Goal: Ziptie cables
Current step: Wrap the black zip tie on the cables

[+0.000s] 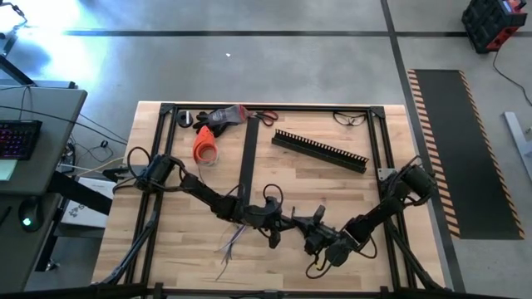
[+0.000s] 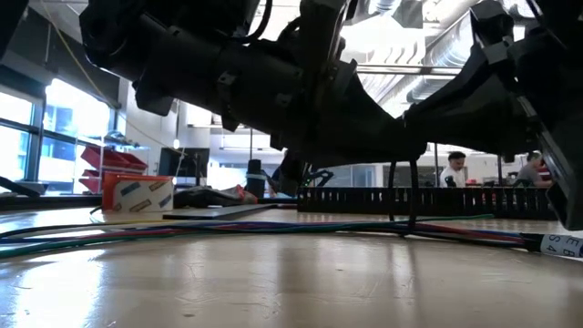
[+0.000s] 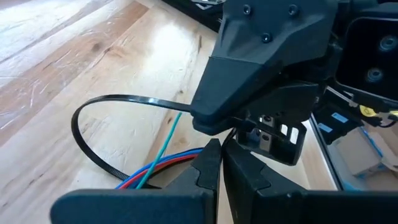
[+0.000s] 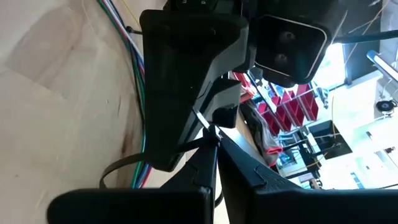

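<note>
Reaching in from the table's left edge, dark left arm, ending near mid-table at the left gripper (image 3: 217, 163), fingers pressed together; no telling of anything pinched between them. Just left of it and nearer, loose bunch of thin mixed-colour cables (image 1: 233, 242), flat on the pale wooden table (image 1: 166, 249), free ends splayed toward the near edge. Looped around the bunch, thin black plastic zip tie (image 3: 87, 134), wide and slack, not yet cinched. Just to the right, tip to tip with the left one, right gripper (image 4: 211, 149), fingers together and seemingly clamped on the tie's tail. Farther off, right of centre, long black comb-toothed channel (image 1: 320, 151), well apart from both grippers.

Likely trouble from here:
- Tail slipping out of the closed fingers under a pull, given so thin and smooth a strap.
- Loop sliding off the splayed ends, or catching only some wires, given so loose a bunch.
- Grippers knocking together, given so little room between them.

Counted: two grippers, one zip tie, one bunch of cables, one channel.
</note>
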